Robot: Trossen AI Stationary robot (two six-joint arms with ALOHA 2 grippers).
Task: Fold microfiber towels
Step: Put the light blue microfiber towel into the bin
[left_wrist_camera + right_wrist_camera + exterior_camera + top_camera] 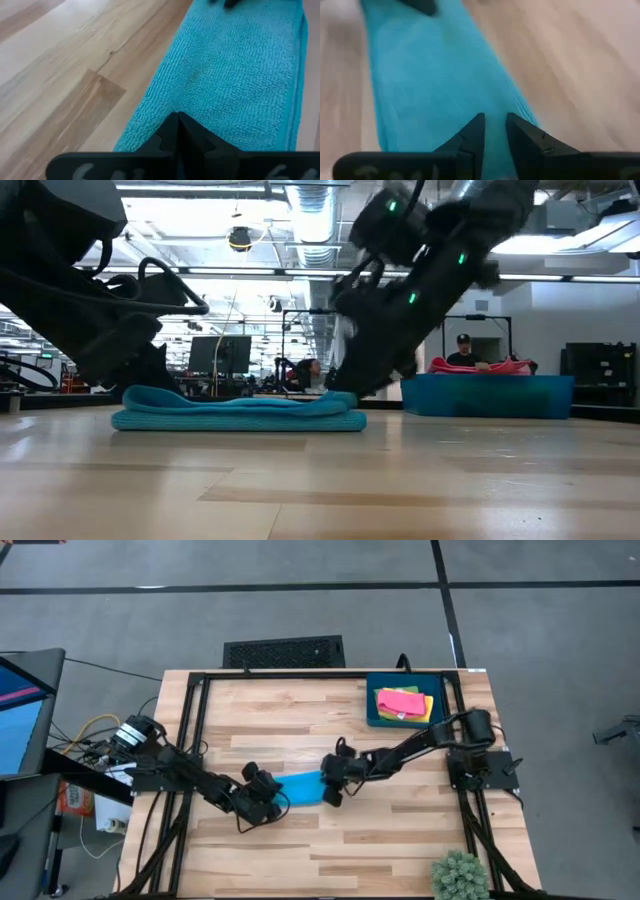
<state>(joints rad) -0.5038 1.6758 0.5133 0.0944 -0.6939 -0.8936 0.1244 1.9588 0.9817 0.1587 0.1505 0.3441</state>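
So the blue towel (300, 787) lies folded long at the table's (400, 840) centre. Left pincer (268, 797) pinches its 9 o'clock end shut, right pincer (332, 786) sits narrowly parted over the 3 o'clock end. Next probably folds end to end.

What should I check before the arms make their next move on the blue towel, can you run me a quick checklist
1. Blue towel lies flat, folded into a narrow strip on the table: ok.
2. Left claw sits at one end of the strip, fingers shut together: ok.
3. Whether the left claw actually pinches cloth: cannot tell, the tips only meet at the towel's edge.
4. Right claw sits at the opposite end, fingers slightly apart over the cloth: ok.
5. Whether the right claw has cloth between its fingers: cannot tell.
6. Tray with the pink towel on the yellow towel stands well away from the left arm: ok.
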